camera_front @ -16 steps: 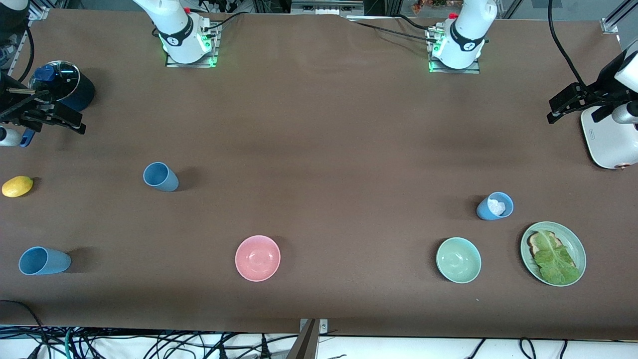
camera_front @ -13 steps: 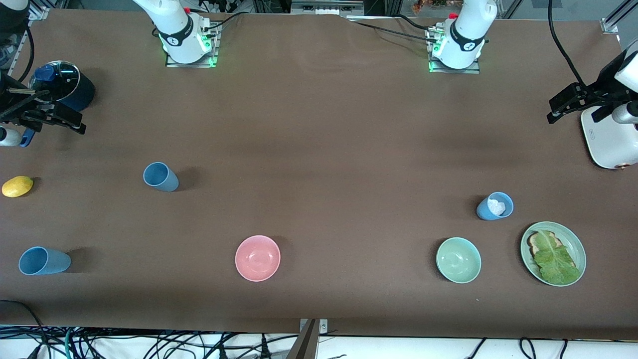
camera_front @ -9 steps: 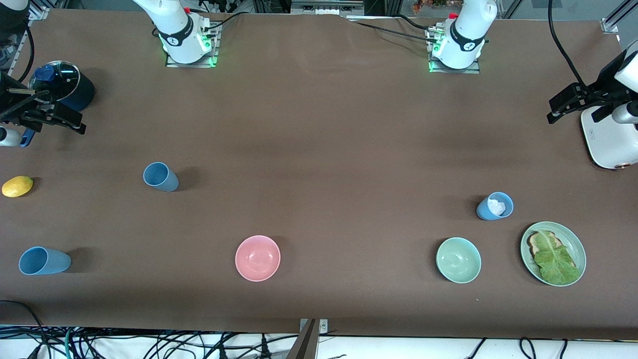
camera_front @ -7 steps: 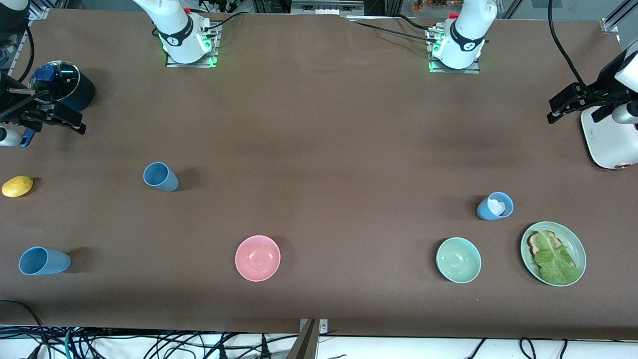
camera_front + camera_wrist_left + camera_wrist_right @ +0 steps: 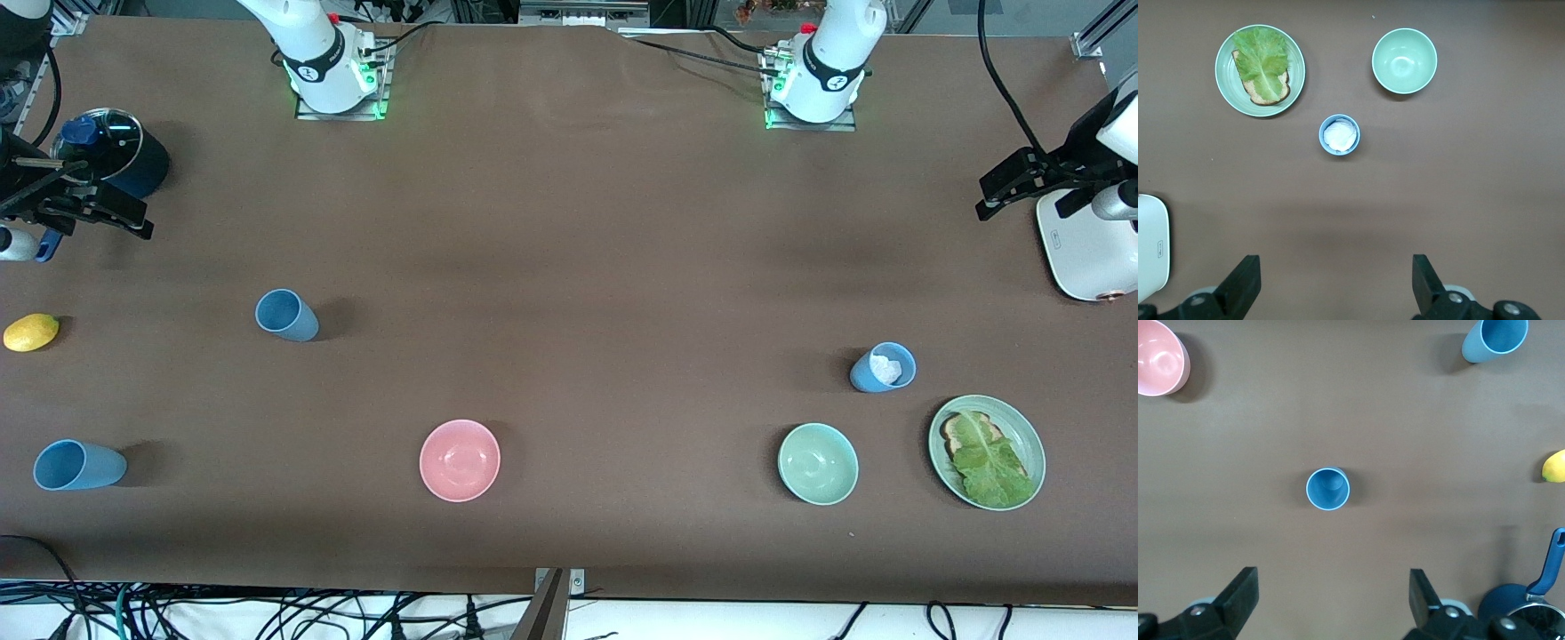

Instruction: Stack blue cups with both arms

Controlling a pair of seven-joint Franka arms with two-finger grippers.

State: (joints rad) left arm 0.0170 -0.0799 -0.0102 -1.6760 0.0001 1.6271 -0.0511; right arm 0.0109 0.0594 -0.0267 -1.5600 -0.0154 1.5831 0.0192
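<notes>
Brown table point(image 5: 569, 267), nothing stacked yet: nearest is one blue cup point(image 5: 78, 465), farther back an empty cup point(image 5: 286, 315) and a cup with white stuff point(image 5: 883, 366). Left gripper point(image 5: 1335, 287) and right gripper point(image 5: 1331, 600) hang above, fingers wide, probably lining up grabs.

Light even, moderately bright, from overhead; brown worktop point(image 5: 569, 267) matte, faint lighter and darker bands across its middle. Shadows soft, short: in front view each falls toward centre of worktop, beside blue cup point(image 5: 286, 315), second blue cup point(image 5: 78, 465), pink bowl point(image 5: 460, 460), pale green bowl point(image 5: 818, 463). Small gloss highlights inside both bowls, on saucepan's glass lid point(image 5: 108, 138). Green lamps glow at my bases. Focus sharp across worktop in all three views; my jaws dark, slightly soft at bottom of wrist views. Front view bends slightly at edges.
</notes>
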